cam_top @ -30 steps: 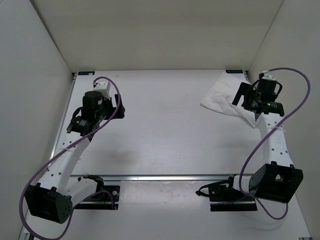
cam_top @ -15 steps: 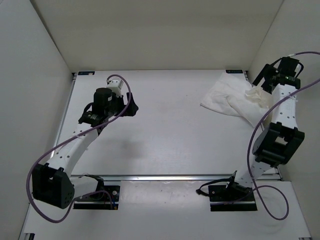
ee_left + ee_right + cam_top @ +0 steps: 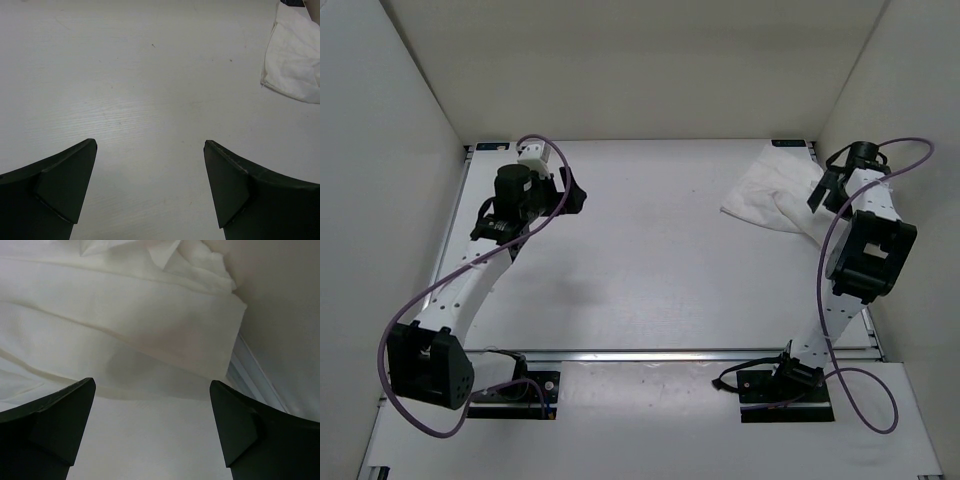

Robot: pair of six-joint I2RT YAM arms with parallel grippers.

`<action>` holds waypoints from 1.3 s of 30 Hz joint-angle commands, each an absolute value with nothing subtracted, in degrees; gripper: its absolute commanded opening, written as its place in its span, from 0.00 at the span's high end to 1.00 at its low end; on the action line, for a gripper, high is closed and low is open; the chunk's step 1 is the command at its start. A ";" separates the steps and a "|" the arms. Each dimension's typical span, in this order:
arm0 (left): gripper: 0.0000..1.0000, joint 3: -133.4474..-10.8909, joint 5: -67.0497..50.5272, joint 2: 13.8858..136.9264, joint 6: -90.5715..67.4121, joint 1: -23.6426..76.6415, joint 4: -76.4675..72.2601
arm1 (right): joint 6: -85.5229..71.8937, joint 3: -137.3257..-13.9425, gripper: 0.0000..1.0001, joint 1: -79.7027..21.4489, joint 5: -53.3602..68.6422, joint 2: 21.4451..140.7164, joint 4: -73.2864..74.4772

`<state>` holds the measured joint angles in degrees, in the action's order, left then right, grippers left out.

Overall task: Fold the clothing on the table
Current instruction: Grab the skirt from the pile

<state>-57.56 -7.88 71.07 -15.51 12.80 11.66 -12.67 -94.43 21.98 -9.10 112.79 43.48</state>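
The clothing (image 3: 768, 194) is a white creased garment lying bunched at the table's (image 3: 650, 270) far right corner. My right gripper (image 3: 826, 186) hangs at its right edge, beside the wall. In the right wrist view the right gripper (image 3: 152, 382) is open over bare table, its tips just short of the clothing's (image 3: 125, 325) near edge, with nothing between them. My left gripper (image 3: 574, 196) is at the far left, well apart from the garment. Seen from the left wrist, it (image 3: 150, 145) is open and empty over the tabletop, with the clothing (image 3: 295, 65) at the upper right.
White walls close in the table on the left, back and right. A metal rail (image 3: 247, 367) runs along the right edge next to the garment. Another rail (image 3: 670, 353) crosses the near side in front of the arm bases.
The right gripper has come down at the far right corner beside the garment. The left gripper has moved a little farther back. Both stay open.
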 commanded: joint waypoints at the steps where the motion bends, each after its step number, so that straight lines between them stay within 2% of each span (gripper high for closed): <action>1: 0.01 -62.66 -8.35 72.77 -13.28 13.35 12.47 | -13.36 -92.55 0.06 20.22 -10.82 110.57 41.49; 5: 0.01 -63.11 -9.22 72.86 -12.30 13.36 12.66 | -13.89 -89.12 0.17 18.38 -11.33 111.88 39.55; 8: 0.01 -62.49 -9.58 72.16 -12.48 13.10 12.92 | -12.75 -89.91 0.31 17.40 -12.65 114.16 39.82; 10: 0.02 -61.62 -9.67 71.72 -12.83 12.92 12.92 | -11.61 -92.53 0.48 16.88 -13.18 116.36 40.34; 13: 0.01 -60.82 -9.49 70.67 -13.00 12.40 13.36 | -10.55 -95.52 0.91 16.00 -13.45 119.26 42.09; 14: 0.01 -60.39 -9.49 70.14 -13.62 12.74 13.27 | -10.63 -97.10 0.98 15.65 -12.93 120.40 43.40; 18: 0.01 -59.33 -9.41 68.82 -13.36 12.75 12.75 | -10.90 -97.82 1.00 13.45 -10.55 120.68 43.86; 23: 0.01 -57.40 -10.01 68.38 -13.80 12.48 11.34 | -9.14 -91.51 1.00 7.14 -8.27 116.46 39.73; 31: 0.02 -56.34 -11.43 69.70 -14.24 12.39 8.88 | -8.44 -92.73 1.00 -2.36 -4.21 111.89 49.12; 33: 0.01 -56.34 -11.78 70.04 -14.15 12.83 8.18 | -8.71 -89.58 1.00 -5.61 -5.53 108.21 51.06; 39: 0.01 -57.30 -13.63 72.51 -12.75 13.62 7.12 | -14.23 -73.93 1.00 -8.87 1.75 96.44 53.08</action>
<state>-55.99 -11.77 71.88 -14.04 12.88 8.40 -10.85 -78.85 -8.95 -2.20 101.45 48.21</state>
